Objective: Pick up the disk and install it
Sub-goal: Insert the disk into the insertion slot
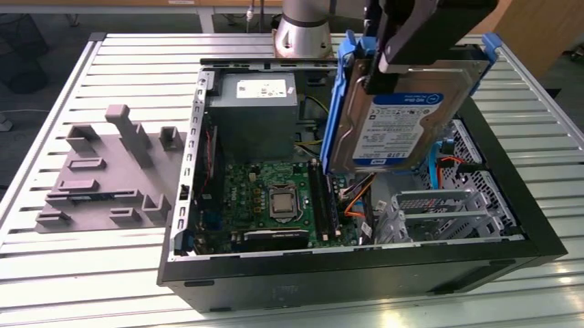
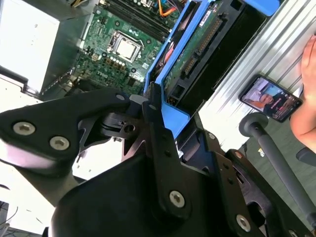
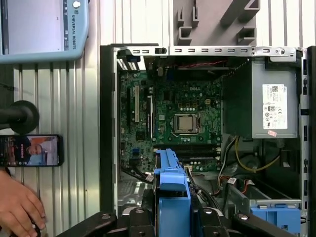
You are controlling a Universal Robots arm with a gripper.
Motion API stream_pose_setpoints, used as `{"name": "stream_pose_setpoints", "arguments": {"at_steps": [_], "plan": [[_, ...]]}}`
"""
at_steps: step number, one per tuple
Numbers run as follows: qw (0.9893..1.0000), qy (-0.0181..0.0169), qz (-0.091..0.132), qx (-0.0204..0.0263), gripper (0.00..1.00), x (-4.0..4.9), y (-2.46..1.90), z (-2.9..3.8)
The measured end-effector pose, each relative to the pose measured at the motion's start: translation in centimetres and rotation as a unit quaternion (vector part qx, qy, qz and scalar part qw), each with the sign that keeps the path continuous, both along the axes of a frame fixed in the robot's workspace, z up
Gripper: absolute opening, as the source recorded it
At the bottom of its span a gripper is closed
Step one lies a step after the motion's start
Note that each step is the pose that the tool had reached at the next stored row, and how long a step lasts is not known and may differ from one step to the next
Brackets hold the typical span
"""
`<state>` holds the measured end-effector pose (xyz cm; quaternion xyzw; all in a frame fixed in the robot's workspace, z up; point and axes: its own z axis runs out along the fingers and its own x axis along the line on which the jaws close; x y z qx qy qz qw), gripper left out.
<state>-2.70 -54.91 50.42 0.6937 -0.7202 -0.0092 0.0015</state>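
Exterior view: I see the gripper (image 1: pixel 388 68) reaching down from above, its fingers clamped on the upper end of the disk (image 1: pixel 392 130). The disk hangs nearly upright with a slight tilt, label toward the camera and blue carrier round its edges. It is held in the air over the open PC case (image 1: pixel 365 273). Its lower edge sits above the gap between the motherboard (image 1: pixel 256 184) and the drive cage (image 1: pixel 438 212), and I can't tell if it touches anything. The power supply (image 1: pixel 251 113) sits in the far corner of the case, and the arm's base (image 1: pixel 306 27) stands behind it. A grey fixture plate (image 1: pixel 100 171) lies on the slatted table (image 1: pixel 91 273), on the exterior view's left, apart from the case.

Second wrist view: the gripper's black linkage is close up, with one of the fingers (image 2: pixel 154 133) pressed flat against the blue carrier. The disk shows only as a dark, shiny strip between the blue rails. Beyond it I see the motherboard with the CPU (image 2: pixel 126 47). A phone (image 2: pixel 270 98) lies on the table outside the case, with a person's hand (image 2: pixel 308 69) near it.

First wrist view: I'm looking along the carrier's blue edge straight into the case, with the gripper closed on both sides of the carrier. The motherboard, CPU and power supply all lie below. A blue bracket (image 3: pixel 276 217) sits inside the case near the disk. Outside the case are a teach pendant (image 3: pixel 44 27), a black knob (image 3: pixel 17 117), the phone and the hand.
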Motion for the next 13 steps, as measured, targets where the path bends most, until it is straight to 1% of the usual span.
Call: {"name": "stream_pose_setpoints", "arguments": {"at_steps": [2, 8, 13], "plan": [[1.0, 0.0, 0.0, -0.0002, 0.36, 0.35, -0.07, -0.13], [1.0, 0.0, 0.0, -0.0002, 0.36, 2.17, -0.13, -0.57], [1.0, 0.0, 0.0, -0.0001, 0.36, 2.3, -0.13, -0.61]]}}
